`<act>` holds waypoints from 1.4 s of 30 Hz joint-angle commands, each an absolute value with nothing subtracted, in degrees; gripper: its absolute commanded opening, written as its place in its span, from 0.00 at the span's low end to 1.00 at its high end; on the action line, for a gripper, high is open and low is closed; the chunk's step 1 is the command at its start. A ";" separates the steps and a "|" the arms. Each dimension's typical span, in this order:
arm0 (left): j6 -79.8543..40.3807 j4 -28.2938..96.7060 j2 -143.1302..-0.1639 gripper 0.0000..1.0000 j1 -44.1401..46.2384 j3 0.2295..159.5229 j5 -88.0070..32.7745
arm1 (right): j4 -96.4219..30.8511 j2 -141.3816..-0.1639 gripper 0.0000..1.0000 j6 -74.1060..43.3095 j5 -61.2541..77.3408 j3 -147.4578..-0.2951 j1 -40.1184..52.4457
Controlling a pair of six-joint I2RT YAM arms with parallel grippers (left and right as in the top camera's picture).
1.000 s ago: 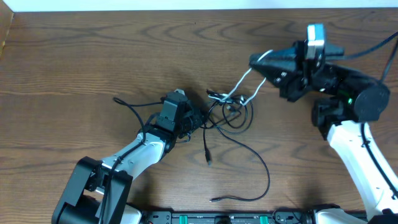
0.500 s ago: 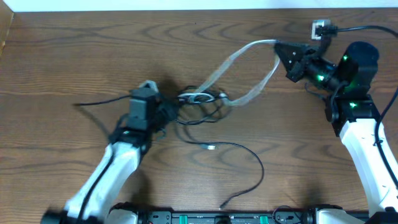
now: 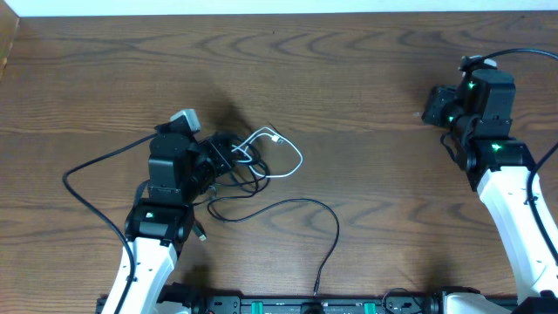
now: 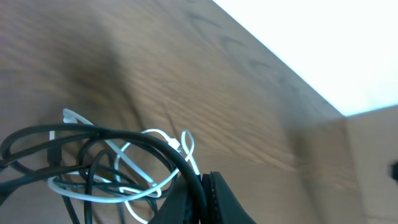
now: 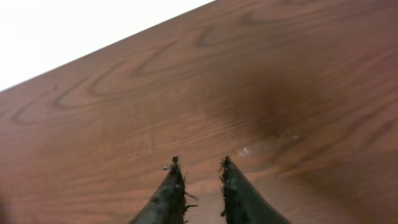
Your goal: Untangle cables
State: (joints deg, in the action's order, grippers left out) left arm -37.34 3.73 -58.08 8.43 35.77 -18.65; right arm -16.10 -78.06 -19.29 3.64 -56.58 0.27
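I see the thin black cords (image 3: 228, 163) knotted in a small heap on the left half of the wooden table (image 3: 366, 87), their loops crossing one over another. A thin white cord (image 3: 299, 160) passes through this heap and makes an open loop at its right side, with a small plug end on top. One black strand runs in a long curve toward the near edge. My left gripper (image 4: 202, 186) pinches one black strand.

A brown, wavy-grained wooden table (image 3: 366, 105) fills the view. A white strip (image 3: 261, 7) borders its far edge, a black rail (image 3: 288, 305) the near one.
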 commanded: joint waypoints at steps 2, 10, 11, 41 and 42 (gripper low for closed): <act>-40.05 -0.51 -58.81 0.08 8.32 36.60 -26.20 | -18.28 -78.02 0.31 -19.55 21.87 -57.14 0.80; -47.44 -7.62 -58.78 0.08 8.32 36.60 -26.15 | -23.90 -81.71 0.45 -28.47 34.06 -55.68 8.73; -48.29 -8.12 -58.78 0.08 8.32 36.60 -26.15 | -23.90 -82.24 0.47 -29.67 34.22 -55.51 10.09; -50.28 -8.69 -58.78 0.08 8.34 36.60 -26.20 | -12.93 -102.37 0.71 -80.58 29.56 -55.37 28.80; -50.28 -8.69 -58.78 0.08 8.34 36.60 -26.20 | -12.43 -102.63 0.67 -82.24 28.25 -55.37 29.36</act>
